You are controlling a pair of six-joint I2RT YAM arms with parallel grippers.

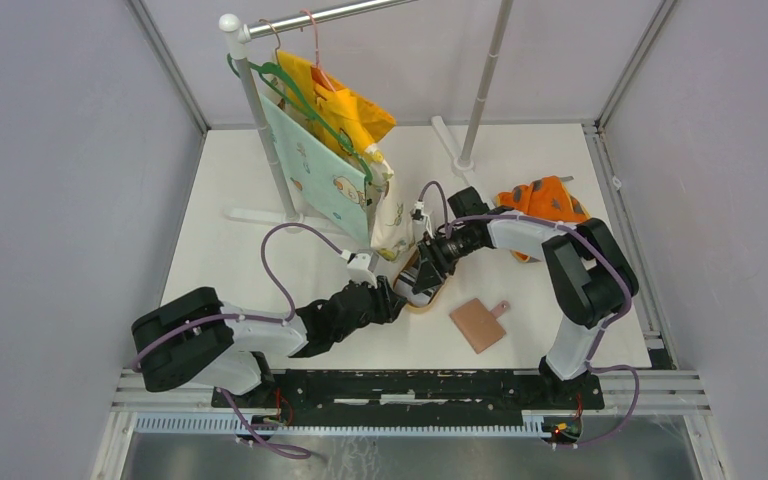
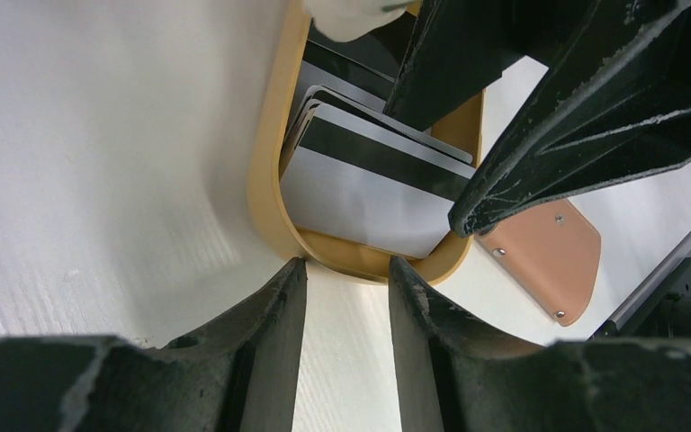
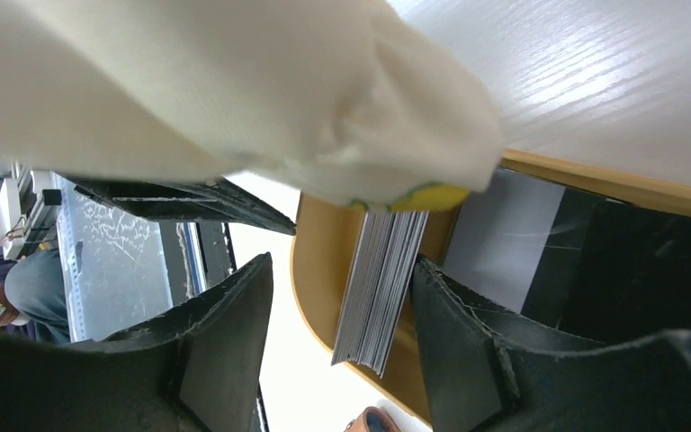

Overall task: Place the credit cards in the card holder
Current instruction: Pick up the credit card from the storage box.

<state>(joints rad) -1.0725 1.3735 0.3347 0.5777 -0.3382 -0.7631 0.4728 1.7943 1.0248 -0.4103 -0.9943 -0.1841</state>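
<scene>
The credit cards [image 2: 369, 193] lie stacked in a tan oval dish [image 2: 265, 180], grey-white with dark stripe bands. In the right wrist view a stack of cards [image 3: 382, 288] stands on edge, leaning against one finger [image 3: 468, 324]; the other finger stands well apart. My right gripper [image 3: 342, 265] is open around that stack, reaching into the dish [image 1: 430, 298] from behind. My left gripper [image 2: 346, 270] is open at the dish's near rim with only table between its fingers. The card holder [image 1: 478, 323] lies shut and flat, just right of the dish.
A clothes rack [image 1: 260, 120] with hanging cloths [image 1: 335, 150] stands behind the dish; a white cloth [image 3: 261, 99] droops over my right gripper. An orange patterned cloth [image 1: 545, 200] lies at the back right. Grey walls close in both sides.
</scene>
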